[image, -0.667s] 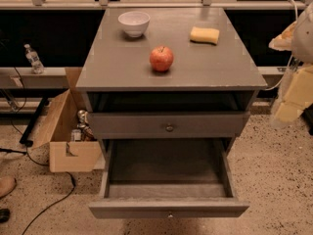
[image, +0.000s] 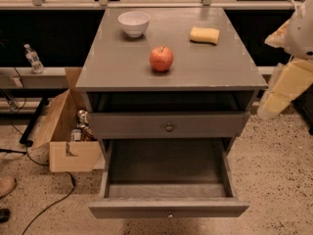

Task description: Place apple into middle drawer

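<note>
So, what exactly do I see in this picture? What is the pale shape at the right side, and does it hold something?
It is one camera view, looking down at a grey cabinet from its front; where the camera is mounted is not known. The pale shape at the right edge is the robot's single arm, and its gripper hangs beside the cabinet, apart from the things on top. It holds nothing that I can see. On the cabinet top lie a white bowl, a yellow sponge and the apple, nearest the front. Below, the middle drawer is pulled out and empty.
</note>
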